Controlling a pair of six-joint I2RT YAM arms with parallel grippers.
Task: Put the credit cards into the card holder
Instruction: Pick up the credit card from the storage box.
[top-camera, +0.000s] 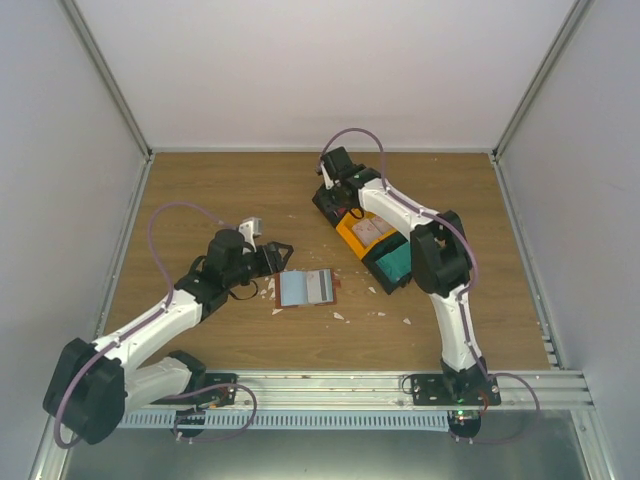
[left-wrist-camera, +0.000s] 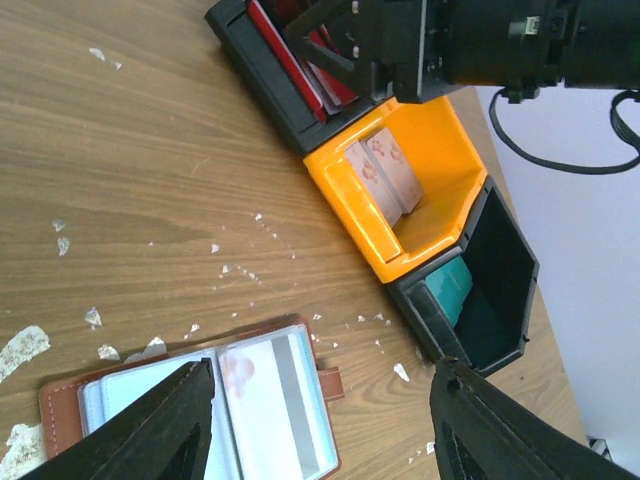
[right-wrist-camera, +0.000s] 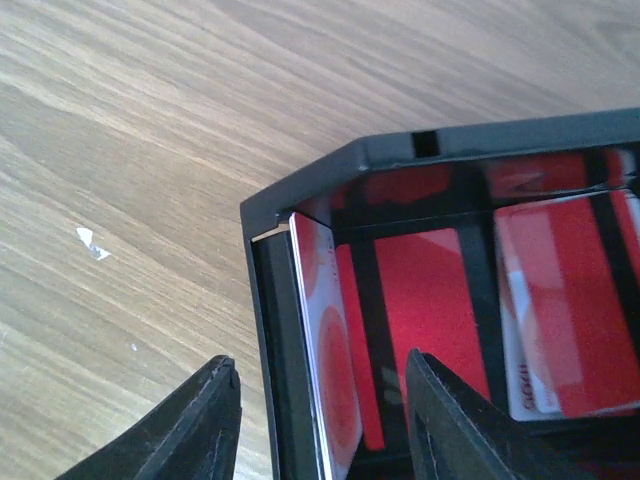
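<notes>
**Red credit cards (right-wrist-camera: 440, 300) stand in the black end compartment of the bin tray (left-wrist-camera: 345, 225); card holder (top-camera: 307, 287) lies open on the table (top-camera: 440, 190).**
Right gripper (right-wrist-camera: 320, 365): jaws parted, empty, straddling the endmost card. Descend squarely and pinch that card alone. Left gripper (left-wrist-camera: 322, 370): parted, empty, above the holder.

Soft, even overhead light keeps the brown wooden table (top-camera: 230, 190) bright, with only faint shadows beneath the robot arms (top-camera: 150, 325). In the right wrist view the glossy black plastic bin wall (right-wrist-camera: 380, 160) mirrors the red plastic cards (right-wrist-camera: 570, 300), slightly blurred.
</notes>
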